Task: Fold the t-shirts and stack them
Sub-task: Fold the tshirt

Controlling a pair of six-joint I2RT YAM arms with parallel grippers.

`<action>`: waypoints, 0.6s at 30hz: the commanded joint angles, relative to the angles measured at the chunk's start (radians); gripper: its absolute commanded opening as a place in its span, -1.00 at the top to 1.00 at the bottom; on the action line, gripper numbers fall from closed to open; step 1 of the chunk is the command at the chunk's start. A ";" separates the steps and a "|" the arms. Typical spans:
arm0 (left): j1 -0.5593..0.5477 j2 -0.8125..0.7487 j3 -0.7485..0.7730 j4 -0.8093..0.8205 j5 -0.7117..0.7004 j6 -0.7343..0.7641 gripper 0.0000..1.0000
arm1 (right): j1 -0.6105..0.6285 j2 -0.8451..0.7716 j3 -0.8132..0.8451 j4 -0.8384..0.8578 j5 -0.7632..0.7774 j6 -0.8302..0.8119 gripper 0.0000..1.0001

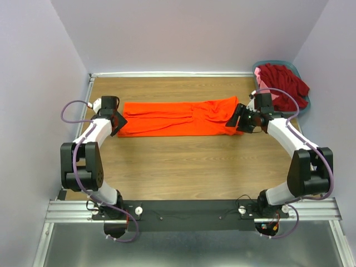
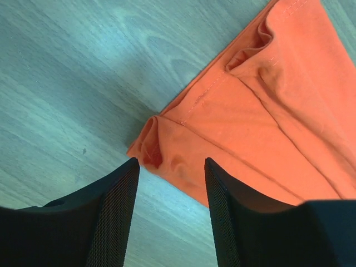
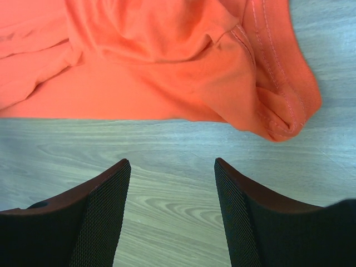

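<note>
While the wooden surface (image 1: 183,167) takes up most of the overhead view, the orange t-shirt (image 1: 178,118) lies across its far half as a long folded band running from left to right, wrinkled toward its right end. At the far right corner sits a grey-blue basket (image 1: 307,103), with a dark red t-shirt (image 1: 283,83) heaped in it and a bit of pink cloth (image 1: 258,72) showing at its left edge. The left gripper (image 2: 171,164) stands at the band's left end, its jaws parted with nothing clamped; a rolled corner of the orange fabric lies just past its tips. The right gripper (image 3: 172,164) is at the right end, jaws also apart and holding nothing, over bare wood, the shirt's bunched hem just beyond them.
</note>
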 commanded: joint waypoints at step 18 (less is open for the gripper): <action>0.000 0.092 -0.006 0.023 -0.036 -0.014 0.14 | -0.002 -0.033 -0.043 -0.027 0.012 -0.019 -0.41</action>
